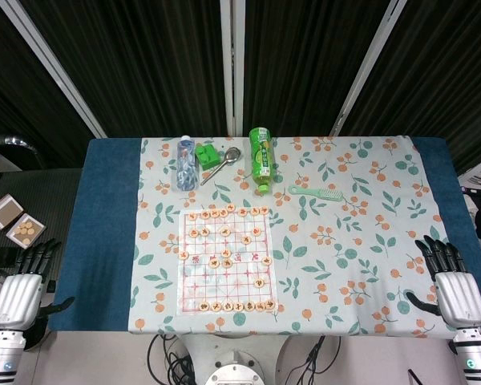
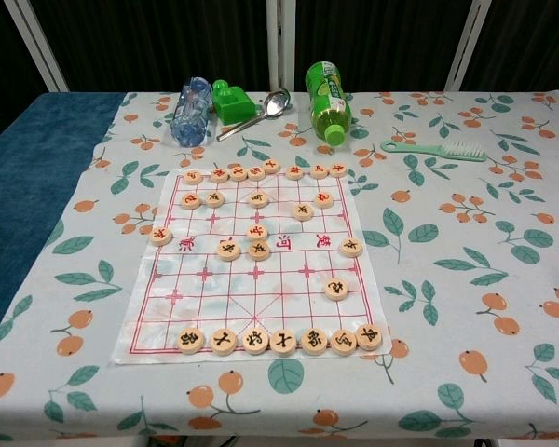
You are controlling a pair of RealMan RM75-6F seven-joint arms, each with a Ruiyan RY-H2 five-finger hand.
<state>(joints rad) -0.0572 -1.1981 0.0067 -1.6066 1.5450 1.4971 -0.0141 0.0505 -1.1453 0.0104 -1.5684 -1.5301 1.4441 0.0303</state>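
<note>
Both hands sit at the near corners of the table, well apart from everything on it. The left hand hangs just off the blue edge, fingers spread and holding nothing; the right hand rests over the near right corner of the flowered tablecloth, fingers likewise apart and empty. Between them, on the near left part of the cloth, lies the chess mat with round wooden chess pieces scattered on its grid, a row along the far edge and another along the near edge. Beyond the mat, at the far side, a clear water bottle lies beside a green block and a metal spoon; a green tea bottle lies to their right, and a pale green brush lies further right
</note>
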